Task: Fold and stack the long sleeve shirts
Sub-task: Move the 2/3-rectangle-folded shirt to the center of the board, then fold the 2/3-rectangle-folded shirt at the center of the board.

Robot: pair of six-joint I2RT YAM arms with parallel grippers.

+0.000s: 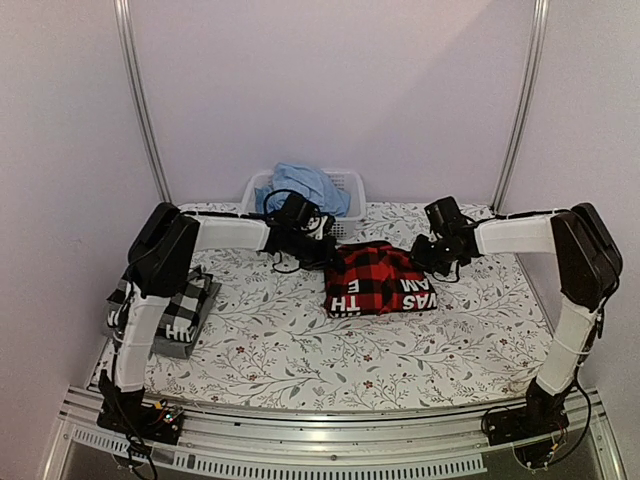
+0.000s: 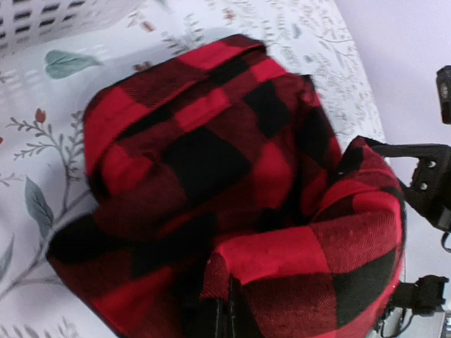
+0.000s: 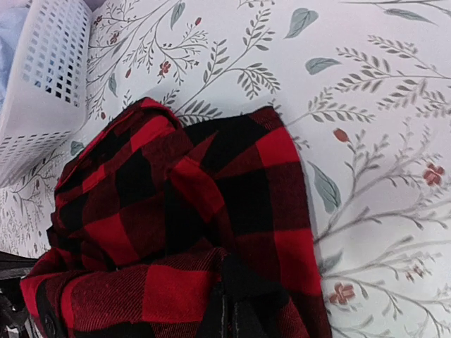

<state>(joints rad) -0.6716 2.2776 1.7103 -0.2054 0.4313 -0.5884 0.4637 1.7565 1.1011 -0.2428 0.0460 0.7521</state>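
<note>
Holds the red-and-black flannel shirt (image 1: 378, 280) bunched at mid-tabletop (image 1: 300, 352), its far edge clenched in the left jaws and the right jaws, with a white basket (image 1: 352, 182) of blue cloth (image 1: 310, 185) just behind and a folded black-and-white check shirt (image 1: 192, 305) well off left.

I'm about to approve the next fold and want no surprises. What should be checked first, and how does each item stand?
1. The left end effector holds the flannel: ok, cloth is bunched at its fingers.
2. The right end effector holds the flannel: ok, likewise.
3. The grips sit at the flannel's far edge, one on each side: ok.
4. The flannel lies flat: not ok, it is rumpled.
5. The lettered shirt is caught in both grips: ok, it is the flannel itself.
6. The check shirt is apart from the flannel: ok, it lies off to the left.
</note>
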